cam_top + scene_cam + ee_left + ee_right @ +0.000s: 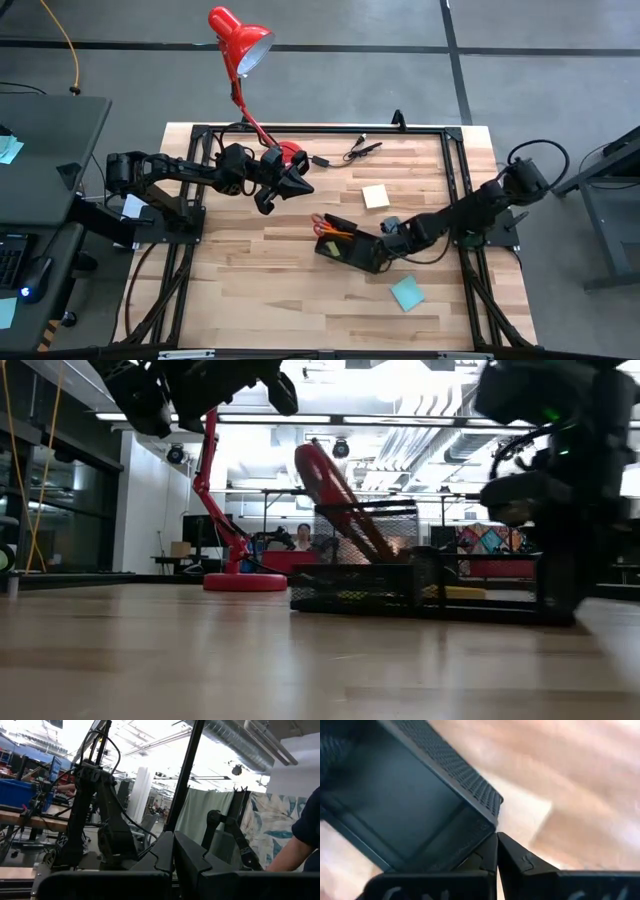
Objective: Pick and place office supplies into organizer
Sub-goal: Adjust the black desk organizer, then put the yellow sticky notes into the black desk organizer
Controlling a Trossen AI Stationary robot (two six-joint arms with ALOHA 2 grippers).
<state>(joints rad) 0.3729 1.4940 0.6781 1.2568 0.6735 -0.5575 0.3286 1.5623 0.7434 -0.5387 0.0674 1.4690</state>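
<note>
The black mesh organizer [355, 255] lies flat on the wooden table, right of its middle. Red-handled scissors [335, 485] stick up out of it at a slant, and orange pencils [335, 237] lie in its left end. My right gripper [388, 252] is shut and points down at the organizer's right end [545, 585]. One empty compartment [405, 805] shows in the right wrist view. A pale yellow pad [376, 196] and a teal pad [407, 293] lie flat on the table. My left gripper [298, 186] is shut and holds nothing, raised near the lamp's base. My right gripper's shut fingertips [487, 851] stand against the outer side of the organizer's end wall, right by its corner [490, 822]. They come from above, pointing steeply down. The organizer rests flat on the table. The blur leaves open whether tips and wall truly meet.
A red desk lamp [240, 42] stands on its base [290, 157] at the table's far side, just behind my left gripper. A black cable with clips [360, 150] lies near the far edge. The black table frame [452, 190] runs along the edges. Bare wood lies at the near left.
</note>
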